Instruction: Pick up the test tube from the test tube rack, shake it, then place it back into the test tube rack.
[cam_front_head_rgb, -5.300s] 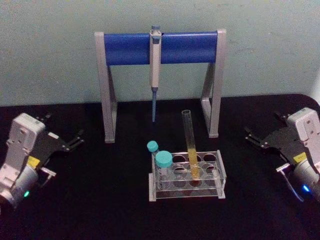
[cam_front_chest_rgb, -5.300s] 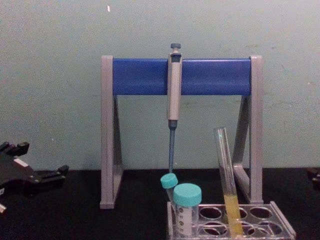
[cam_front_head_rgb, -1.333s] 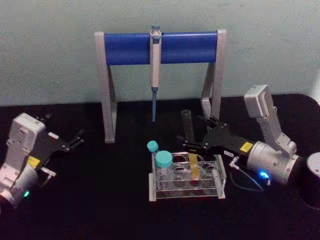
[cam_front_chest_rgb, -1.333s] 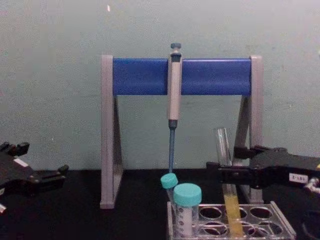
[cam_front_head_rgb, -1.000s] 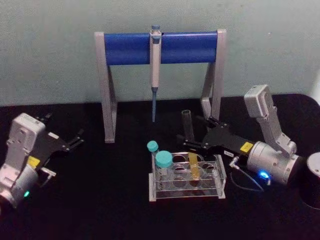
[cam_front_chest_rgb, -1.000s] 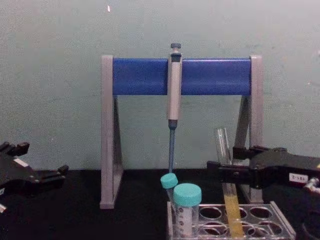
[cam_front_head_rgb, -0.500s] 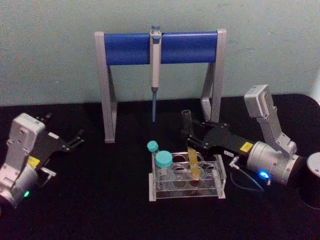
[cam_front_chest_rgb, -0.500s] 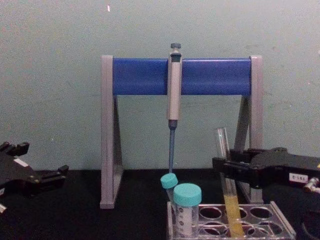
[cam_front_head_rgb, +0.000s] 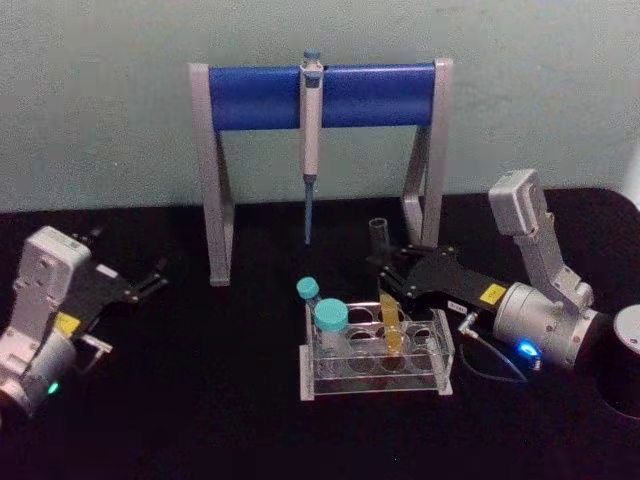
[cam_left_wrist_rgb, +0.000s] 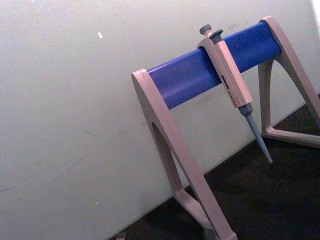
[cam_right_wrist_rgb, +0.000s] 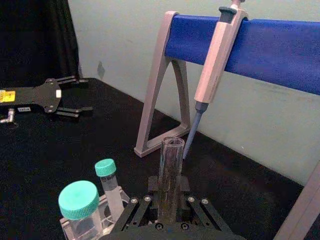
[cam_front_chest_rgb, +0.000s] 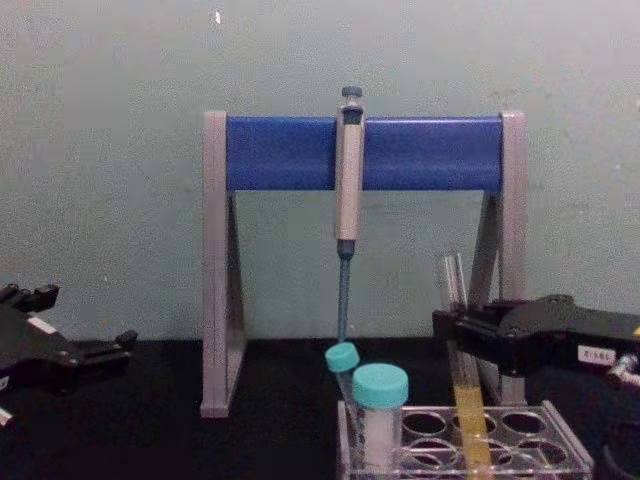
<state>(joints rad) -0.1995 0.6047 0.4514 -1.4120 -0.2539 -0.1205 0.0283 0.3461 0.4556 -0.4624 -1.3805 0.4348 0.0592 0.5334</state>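
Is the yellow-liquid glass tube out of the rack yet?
No, the lower end of the long clear glass tube sits in a hole of the clear plastic rack, right gripper shut on it.

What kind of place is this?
Probably a science lab bench: a pipette hangs on a stand, and the right gripper grips a test tube of yellow liquid in a clear rack beside teal-capped tubes. The left gripper sits open at far left.

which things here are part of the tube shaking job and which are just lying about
Part of the job: test tube, rack, right gripper clamped on the tube.
Lying about: pipette, pipette stand, two teal-capped tubes, left gripper, open, far left.
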